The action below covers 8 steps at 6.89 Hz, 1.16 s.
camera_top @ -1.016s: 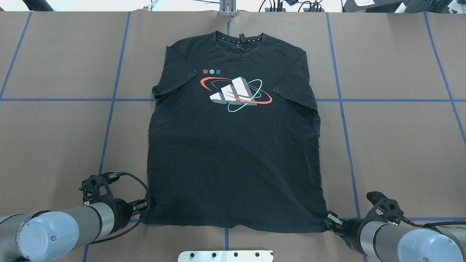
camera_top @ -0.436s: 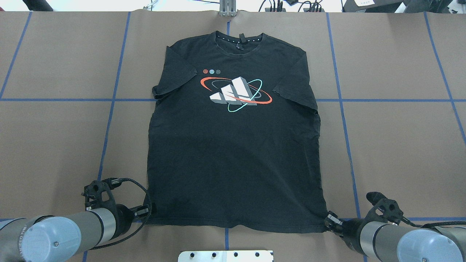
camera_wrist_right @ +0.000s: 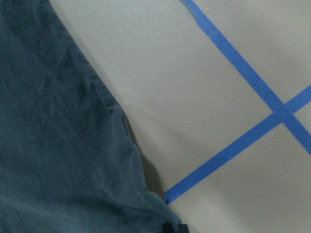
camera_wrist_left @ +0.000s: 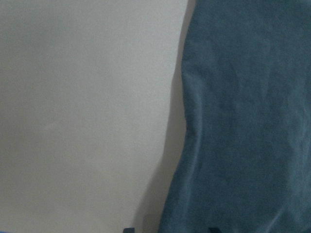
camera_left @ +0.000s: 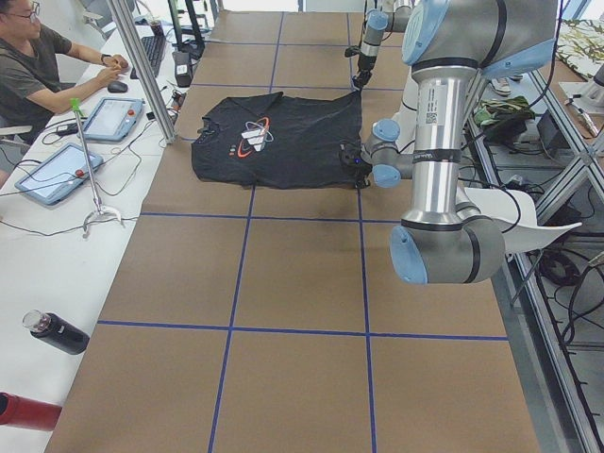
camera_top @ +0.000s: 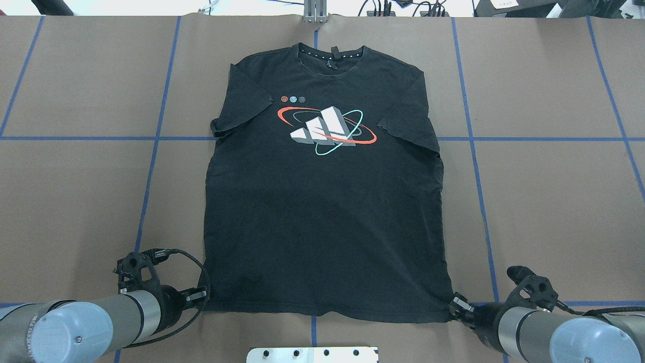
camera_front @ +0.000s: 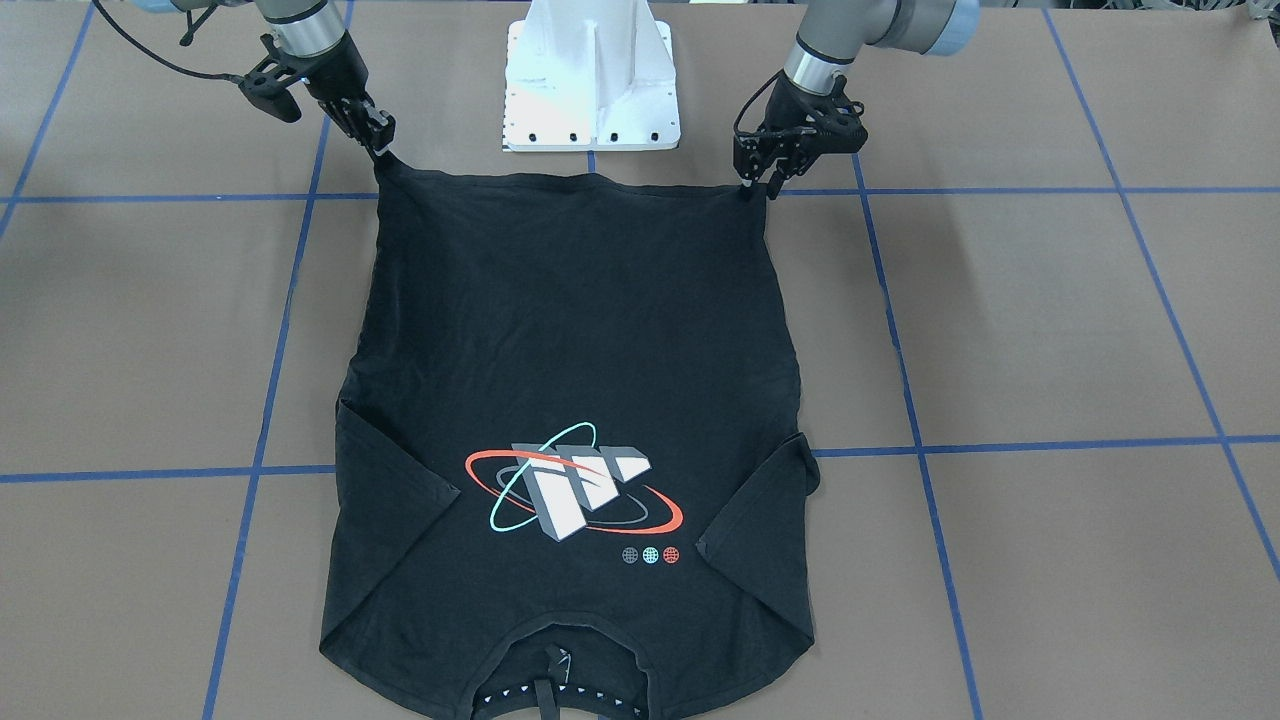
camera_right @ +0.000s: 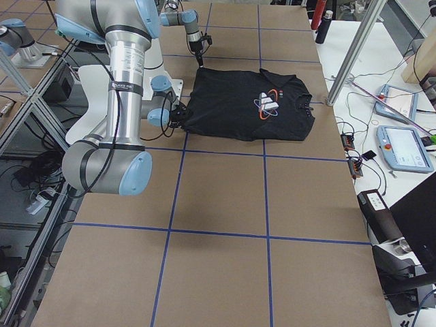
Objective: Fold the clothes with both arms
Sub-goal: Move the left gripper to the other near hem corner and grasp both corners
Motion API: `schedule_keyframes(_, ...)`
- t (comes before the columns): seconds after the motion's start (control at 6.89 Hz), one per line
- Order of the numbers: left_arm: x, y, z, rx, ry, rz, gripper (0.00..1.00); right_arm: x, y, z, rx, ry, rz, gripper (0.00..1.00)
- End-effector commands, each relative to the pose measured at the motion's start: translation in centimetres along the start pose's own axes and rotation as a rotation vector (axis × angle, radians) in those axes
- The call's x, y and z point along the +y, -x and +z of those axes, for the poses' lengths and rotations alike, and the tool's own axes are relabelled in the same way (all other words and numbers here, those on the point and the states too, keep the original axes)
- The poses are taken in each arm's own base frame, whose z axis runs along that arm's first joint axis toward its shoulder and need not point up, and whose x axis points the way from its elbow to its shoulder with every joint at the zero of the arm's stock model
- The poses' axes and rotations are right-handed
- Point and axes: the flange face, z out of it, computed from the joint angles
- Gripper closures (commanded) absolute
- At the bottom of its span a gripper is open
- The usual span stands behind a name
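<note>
The black T-shirt [camera_top: 322,212] lies flat on the brown table, graphic up, collar at the far side, hem toward me. My left gripper [camera_top: 204,296] sits low at the hem's left corner. In the front view its fingers [camera_front: 757,183] stand apart. In its wrist view the shirt edge [camera_wrist_left: 243,121] runs between two spread tips. My right gripper [camera_top: 456,306] is shut on the hem's right corner, also seen in the front view [camera_front: 380,148]. Its wrist view shows the shirt corner [camera_wrist_right: 58,145] ending at closed tips.
The white base plate [camera_front: 590,90] stands just behind the hem, between the arms. Blue tape lines [camera_top: 151,151] grid the brown table. A metal post [camera_top: 315,12] stands beyond the collar. An operator [camera_left: 38,66] with tablets and cables sits along the far side.
My left gripper has moved slightly back toward my base, still at the hem's left corner. The right gripper and the shirt have stayed in place.
</note>
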Motion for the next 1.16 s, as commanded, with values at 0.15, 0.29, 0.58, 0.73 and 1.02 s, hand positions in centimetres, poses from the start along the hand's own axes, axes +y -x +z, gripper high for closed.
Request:
schedule_keyframes(0.15,0.0,0.8,-0.8,-0.012,0.025,-0.005,1.0,0.0,0.1,0.0,-0.001,0.001,0.001,1.0)
schedule_keyframes(0.29,0.1,0.6,-1.8,-0.001,0.046,-0.039,1.0,0.0,0.1,-0.1,-0.002,0.0,0.002,1.0)
schedule_keyframes(0.58,0.8,-0.7,-5.0,0.008,0.134,-0.119,1.0,-0.2,0.4,-0.7,-0.012,0.004,0.007,1.0)
schedule_keyframes(0.73,1.0,-1.5,-6.6,-0.005,0.165,-0.162,1.0,-0.1,1.1,-2.4,-0.023,0.035,0.015,1.0)
schedule_keyframes(1.02,1.1,-2.9,-9.2,0.004,0.285,-0.167,1.0,-2.4,3.2,-4.8,-0.041,0.07,0.07,1.0)
